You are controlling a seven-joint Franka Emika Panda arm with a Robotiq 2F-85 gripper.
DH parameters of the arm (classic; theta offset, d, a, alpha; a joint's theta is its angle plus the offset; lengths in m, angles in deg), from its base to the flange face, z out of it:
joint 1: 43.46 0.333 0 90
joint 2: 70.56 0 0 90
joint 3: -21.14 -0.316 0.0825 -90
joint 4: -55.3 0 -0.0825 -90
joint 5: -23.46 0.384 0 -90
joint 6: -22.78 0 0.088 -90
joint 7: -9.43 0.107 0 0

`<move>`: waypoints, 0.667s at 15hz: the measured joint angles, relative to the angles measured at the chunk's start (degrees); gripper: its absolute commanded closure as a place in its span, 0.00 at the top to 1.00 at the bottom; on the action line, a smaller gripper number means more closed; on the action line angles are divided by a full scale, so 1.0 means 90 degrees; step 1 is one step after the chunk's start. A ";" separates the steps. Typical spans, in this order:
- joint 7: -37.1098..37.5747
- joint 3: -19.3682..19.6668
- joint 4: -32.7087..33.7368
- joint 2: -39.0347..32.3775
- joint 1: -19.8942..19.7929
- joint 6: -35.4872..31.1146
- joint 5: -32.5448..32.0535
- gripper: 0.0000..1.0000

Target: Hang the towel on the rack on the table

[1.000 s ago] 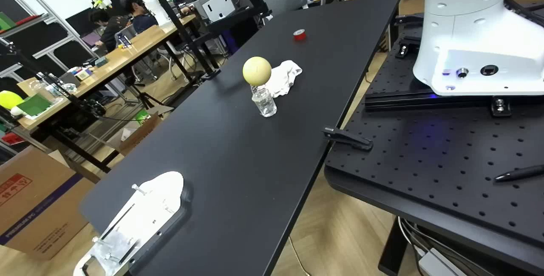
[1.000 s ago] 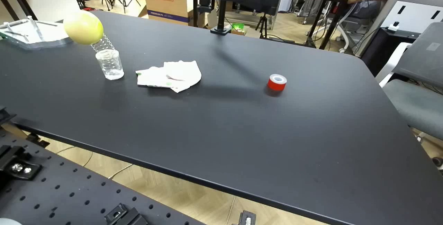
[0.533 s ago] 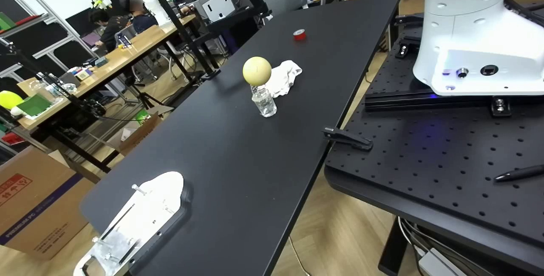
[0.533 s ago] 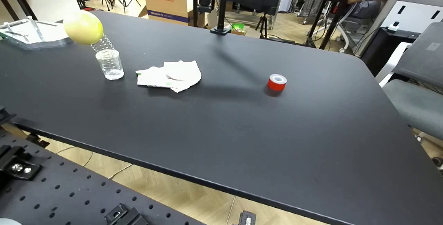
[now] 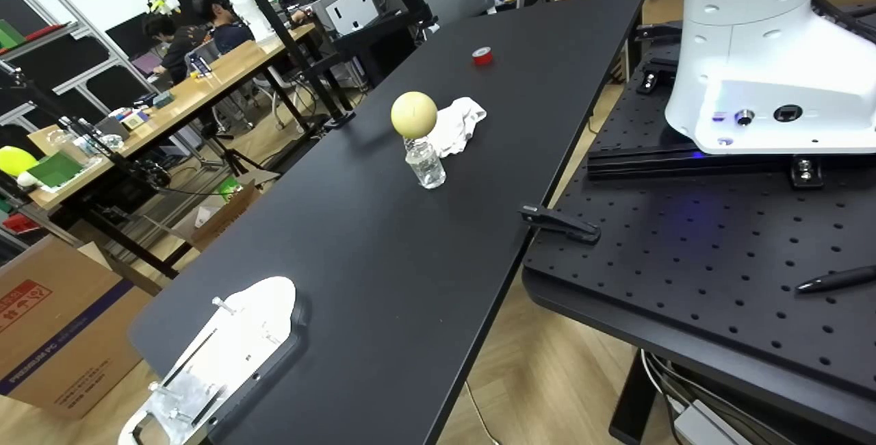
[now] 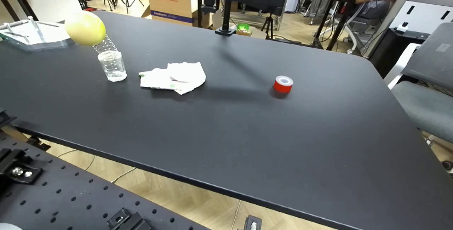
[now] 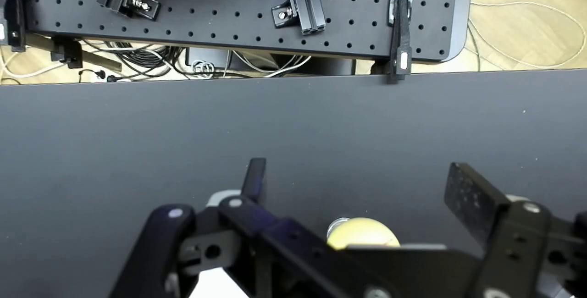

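In both exterior views, no change from a second or half a second ago can be made out on the bench (image 6: 247, 134), either at the yellow ball (image 5: 413, 115) or around it. The hand (image 7: 358, 176) shows only in the wrist view, which has no earlier picture; it has not moved.

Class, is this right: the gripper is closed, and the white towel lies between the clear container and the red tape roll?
Not quite: the gripper is open, its fingers wide apart in the wrist view. The white towel does lie between the clear container and the red tape roll.
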 measured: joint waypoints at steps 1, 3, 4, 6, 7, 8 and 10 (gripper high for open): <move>0.0007 0.0000 0.0000 -0.0003 -0.0003 -0.0028 -0.0033 1.00; 0.0171 0.0005 -0.0004 -0.0002 -0.0097 -0.0342 -0.0169 1.00; 0.0283 0.0020 -0.0007 -0.0003 -0.0198 -0.0579 -0.0214 1.00; 0.0449 0.0114 -0.0013 -0.0017 -0.0464 -0.1054 -0.0300 1.00; 0.0513 0.0181 -0.0018 -0.0038 -0.0613 -0.1289 -0.0347 1.00; 0.0581 0.0257 -0.0024 -0.0077 -0.0766 -0.1537 -0.0399 1.00; 0.0742 0.0401 -0.0041 -0.0203 -0.1069 -0.2021 -0.0499 1.00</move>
